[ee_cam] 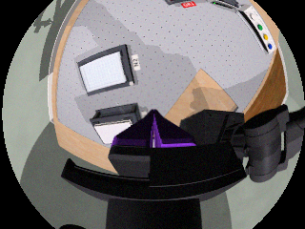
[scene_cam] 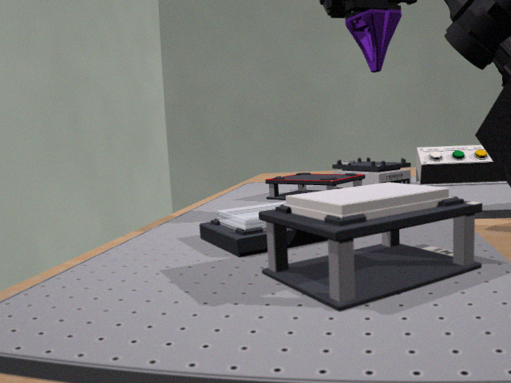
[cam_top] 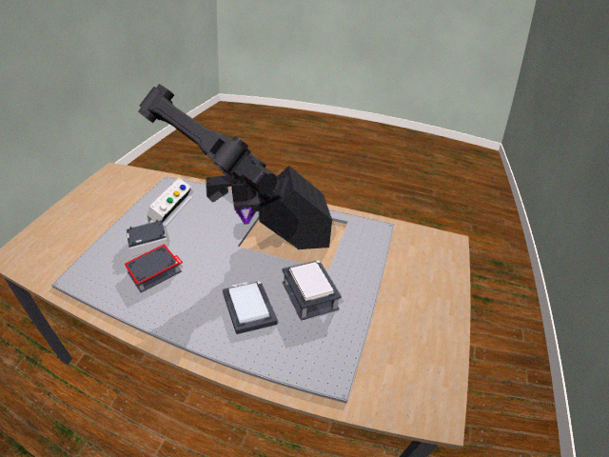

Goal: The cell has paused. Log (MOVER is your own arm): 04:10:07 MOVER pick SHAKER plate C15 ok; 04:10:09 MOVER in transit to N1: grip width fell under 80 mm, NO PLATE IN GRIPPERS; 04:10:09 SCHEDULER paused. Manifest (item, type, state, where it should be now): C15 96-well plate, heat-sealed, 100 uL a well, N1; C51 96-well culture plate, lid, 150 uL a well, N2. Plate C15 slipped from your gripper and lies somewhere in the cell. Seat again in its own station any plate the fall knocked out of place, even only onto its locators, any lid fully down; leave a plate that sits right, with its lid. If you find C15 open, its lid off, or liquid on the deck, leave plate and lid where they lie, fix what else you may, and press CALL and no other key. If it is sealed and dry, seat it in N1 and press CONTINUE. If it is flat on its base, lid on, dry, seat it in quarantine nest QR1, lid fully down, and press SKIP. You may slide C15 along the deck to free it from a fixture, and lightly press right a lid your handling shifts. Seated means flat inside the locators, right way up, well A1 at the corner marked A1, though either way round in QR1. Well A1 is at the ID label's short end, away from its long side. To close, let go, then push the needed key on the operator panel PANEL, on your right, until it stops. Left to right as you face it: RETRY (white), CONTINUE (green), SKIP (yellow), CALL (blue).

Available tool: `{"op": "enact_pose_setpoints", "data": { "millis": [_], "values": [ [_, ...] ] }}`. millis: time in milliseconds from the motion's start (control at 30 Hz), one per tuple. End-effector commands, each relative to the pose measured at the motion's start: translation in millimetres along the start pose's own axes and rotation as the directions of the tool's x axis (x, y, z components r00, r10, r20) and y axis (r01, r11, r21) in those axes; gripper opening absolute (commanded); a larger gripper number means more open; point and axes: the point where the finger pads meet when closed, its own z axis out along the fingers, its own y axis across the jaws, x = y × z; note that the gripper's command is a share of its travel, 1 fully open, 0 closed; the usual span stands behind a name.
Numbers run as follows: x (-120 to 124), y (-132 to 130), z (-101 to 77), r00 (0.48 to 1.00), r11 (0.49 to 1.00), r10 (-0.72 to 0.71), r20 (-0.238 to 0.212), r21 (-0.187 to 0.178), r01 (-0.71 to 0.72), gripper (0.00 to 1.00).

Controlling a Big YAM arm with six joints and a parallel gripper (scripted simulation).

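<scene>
Big wooden tabletop [cam_top: 418, 314], grey drilled deck [cam_top: 314, 354] covering most of it. Dark arm [cam_top: 196, 129] planted mid-deck, wrist hanging high over the deck on the panel's side of the base.

Raised nest [scene_cam: 342, 263] a bit towards the front edge, carrying a flat white plate [cam_top: 310, 280]. Looks like sealed C15, flat inside the corner locators, no liquid visible around it. Can't read the nest's name or check the A1 corner though. Beside it, a low nest [cam_top: 233, 319] with the clear lidded plate [cam_top: 248, 302], lid apparently down. Red-rimmed nest [cam_top: 152, 266] out by the left edge, bare. Operator panel [cam_top: 160, 208] up near the back-left corner.

Purple fingers [scene_cam: 367, 33] pinched fully together, gripping nothing.

Handling guess for C15: light, stiff plastic, slick side walls, thin seal that won't like a poke. Best grabbed across the two long sides, low on the skirt, kept level, squeezed firmly.

Probably just the green key [cam_top: 169, 199] left.
</scene>
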Motion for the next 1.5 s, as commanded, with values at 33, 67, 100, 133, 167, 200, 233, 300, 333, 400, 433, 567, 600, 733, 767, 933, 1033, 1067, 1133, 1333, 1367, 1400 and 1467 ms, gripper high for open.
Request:
{"op": "enact_pose_setpoints", "data": {
  "millis": [33, 67, 100, 133, 167, 200, 233, 300, 333, 400, 433, 567, 600, 733, 767, 933, 1033, 1067, 1133, 1333, 1367, 1400, 1467],
  "values": [
    [-15, 12, -13.8, 0.961, 0.961, 0.277, -0.019, -0.008, -0.277, 0.00],
    [-15, 12, -13.8, 0.961, 0.961, 0.277, -0.019, -0.008, -0.277, 0.00],
    [-15, 12, -13.8, 0.961, 0.961, 0.277, -0.019, -0.008, -0.277, 0.00],
    [-15, 12, -13.8, 0.961, 0.961, 0.277, -0.019, -0.008, -0.277, 0.00],
    [-15, 12, -13.8, 0.961, 0.961, 0.277, -0.019, -0.008, -0.277, 0.00],
    [-15, 12, -13.8, 0.961, 0.961, 0.277, -0.019, -0.008, -0.277, 0.00],
    [-15, 12, -13.8, 0.961, 0.961, 0.277, -0.019, -0.008, -0.277, 0.00],
    [-15, 12, -13.8, 0.961, 0.961, 0.277, -0.019, -0.008, -0.277, 0.00],
    [-15, 12, -13.8, 0.961, 0.961, 0.277, -0.019, -0.008, -0.277, 0.00],
    [-15, 12, -13.8, 0.961, 0.961, 0.277, -0.019, -0.008, -0.277, 0.00],
    [-15, 12, -13.8, 0.961, 0.961, 0.277, -0.019, -0.008, -0.277, 0.00],
    [-15, 12, -13.8, 0.961, 0.961, 0.277, -0.019, -0.008, -0.277, 0.00],
    [-15, 12, -13.8, 0.961, 0.961, 0.277, -0.019, -0.008, -0.277, 0.00],
    [-15, 12, -13.8, 0.961, 0.961, 0.277, -0.019, -0.008, -0.277, 0.00],
    [-15, 12, -13.8, 0.961, 0.961, 0.277, -0.019, -0.008, -0.277, 0.00],
    [-15, 12, -13.8, 0.961, 0.961, 0.277, -0.019, -0.008, -0.277, 0.00],
    [-20, 11, -13.6, 0.961, 0.961, 0.277, -0.019, -0.008, -0.277, 0.00],
    [-24, 9, -13.5, 0.961, 0.961, 0.277, -0.019, -0.008, -0.277, 0.00],
    [-34, 6, -13.1, 0.958, 0.958, 0.287, -0.017, -0.005, -0.287, 0.00],
    [-62, -4, -12.2, 0.914, 0.914, 0.405, -0.027, -0.002, -0.405, 0.00],
    [-67, -5, -12.0, 0.904, 0.904, 0.426, -0.029, -0.004, -0.427, 0.00],
    [-72, -7, -11.8, 0.894, 0.894, 0.447, -0.031, -0.006, -0.448, 0.00],
    [-98, 0, -22.1, 0.925, 0.924, 0.378, -0.045, -0.037, -0.380, 0.00]
  ]
}}
